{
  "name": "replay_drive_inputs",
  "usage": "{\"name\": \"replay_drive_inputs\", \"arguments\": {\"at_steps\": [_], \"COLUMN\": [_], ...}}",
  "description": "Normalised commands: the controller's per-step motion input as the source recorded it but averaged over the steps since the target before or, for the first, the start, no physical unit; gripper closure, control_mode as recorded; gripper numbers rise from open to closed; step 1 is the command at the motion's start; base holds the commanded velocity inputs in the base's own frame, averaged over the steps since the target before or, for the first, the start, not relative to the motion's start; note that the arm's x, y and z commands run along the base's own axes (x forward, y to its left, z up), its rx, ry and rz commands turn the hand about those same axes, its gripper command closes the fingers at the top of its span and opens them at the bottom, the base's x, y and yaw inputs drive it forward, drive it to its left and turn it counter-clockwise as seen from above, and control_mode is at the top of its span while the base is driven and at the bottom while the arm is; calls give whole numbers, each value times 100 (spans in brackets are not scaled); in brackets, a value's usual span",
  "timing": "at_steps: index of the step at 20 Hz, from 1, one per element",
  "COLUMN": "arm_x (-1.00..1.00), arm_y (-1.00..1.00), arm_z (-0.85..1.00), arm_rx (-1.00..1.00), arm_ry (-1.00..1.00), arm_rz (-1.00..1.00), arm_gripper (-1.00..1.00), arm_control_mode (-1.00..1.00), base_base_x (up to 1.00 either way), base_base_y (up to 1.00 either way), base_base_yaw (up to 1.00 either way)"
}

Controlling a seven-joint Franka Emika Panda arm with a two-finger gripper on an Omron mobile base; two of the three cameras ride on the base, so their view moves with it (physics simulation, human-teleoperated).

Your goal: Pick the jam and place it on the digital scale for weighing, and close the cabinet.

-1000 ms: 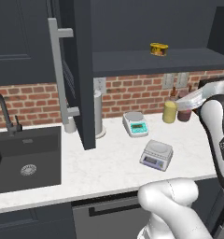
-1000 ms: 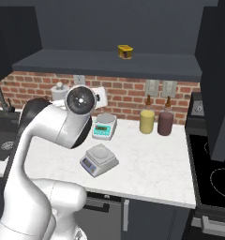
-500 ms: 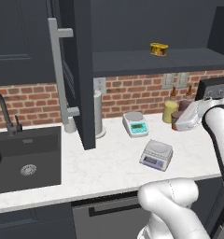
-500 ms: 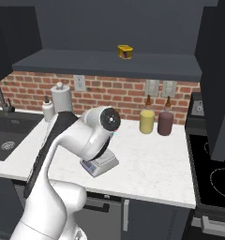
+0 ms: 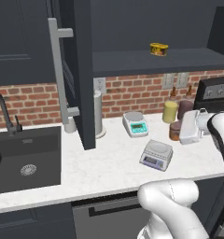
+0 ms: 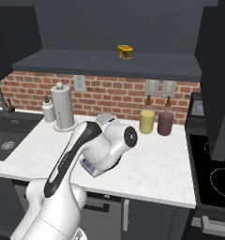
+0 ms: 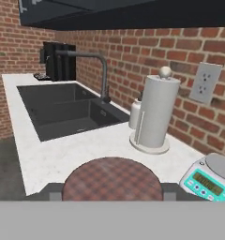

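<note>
White speckled marble countertop [image 5: 109,168] runs under a red brick backsplash [image 5: 132,95], matte and flat, with a dark sunken sink [image 5: 25,158] at nine o'clock in the left base view. Up top, the cabinet [image 5: 81,70] hangs charcoal-blue and smooth, one door swung out edge-on with a long silver bar handle [image 5: 58,74] down it. On its open shelf at one o'clock sits a small flat yellow tin [image 5: 158,49].

Now the jam [image 5: 175,131]: a stubby brown cylinder at three o'clock of the left base view, pressed against the white hand of the gripper [image 5: 187,128], just above the counter as far as I can tell. From the hand view its lid [image 7: 112,180] is a round disc at six o'clock with a reddish-brown plaid pattern, dark finger tips [image 7: 51,191] hugging either side. Jaws clamped on the jar.

The digital scale [image 5: 156,154] lies low and light grey at four o'clock from centre, square silver platform bare, bluish display on its front edge, near the jam but apart from it. Behind it is the white scale [image 5: 135,123] with a round platter and teal panel. A pale yellow canister [image 5: 169,112] and a dark maroon one [image 5: 185,109] stand against the brick, and a white paper towel roll [image 7: 154,112] stands upright at two o'clock in the hand view, smooth and cylindrical.
</note>
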Motion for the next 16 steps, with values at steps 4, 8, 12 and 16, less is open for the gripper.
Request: {"name": "replay_drive_inputs", "arguments": {"at_steps": [4, 8, 12, 16], "arm_x": [22, 38, 36, 26], "arm_y": [-2, 0, -5, -6], "arm_z": [-39, -34, -30, -27], "arm_rx": [3, 3, 2, 0], "arm_ry": [-1, 0, 5, 1], "arm_rz": [17, 19, 18, 9], "arm_gripper": [100, 100, 100, 100], "arm_control_mode": [-100, -100, -100, -100], "base_base_x": [0, 0, 0, 0], "base_base_y": [0, 0, 0, 0], "base_base_yaw": [0, 0, 0, 0]}}
